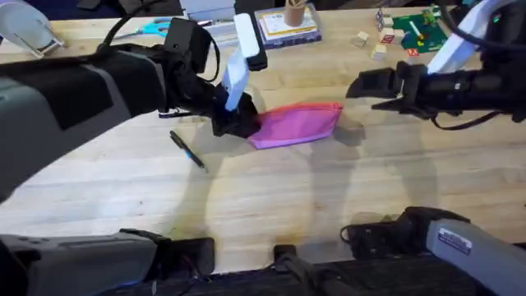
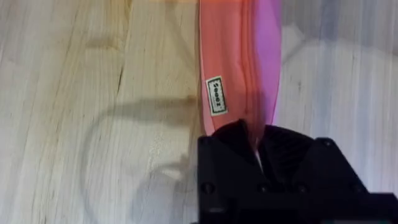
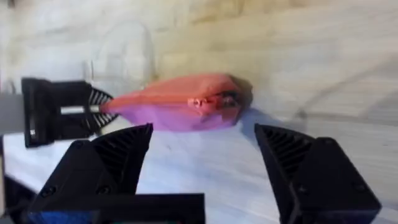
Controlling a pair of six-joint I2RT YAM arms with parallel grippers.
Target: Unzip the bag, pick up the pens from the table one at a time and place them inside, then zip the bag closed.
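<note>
The pink bag (image 1: 300, 125) is held up above the table (image 1: 329, 189) near the middle, its orange-red zipper (image 3: 180, 99) closed with the pull (image 3: 208, 102) near its right end. My left gripper (image 1: 237, 122) is shut on the bag's left end; its black fingers (image 2: 233, 140) pinch the fabric beside the zipper band (image 2: 227, 56). My right gripper (image 1: 362, 85) hovers open just right of the bag, apart from it, with the open fingers (image 3: 124, 149) facing the bag's pull end. One dark pen (image 1: 187, 150) lies on the wood left of the bag.
Blue-handled scissors (image 1: 154, 27) lie at the back left. A book with a cup (image 1: 289, 23) stands at the back centre, with small blocks (image 1: 376, 39) and a green board (image 1: 421, 30) at the back right.
</note>
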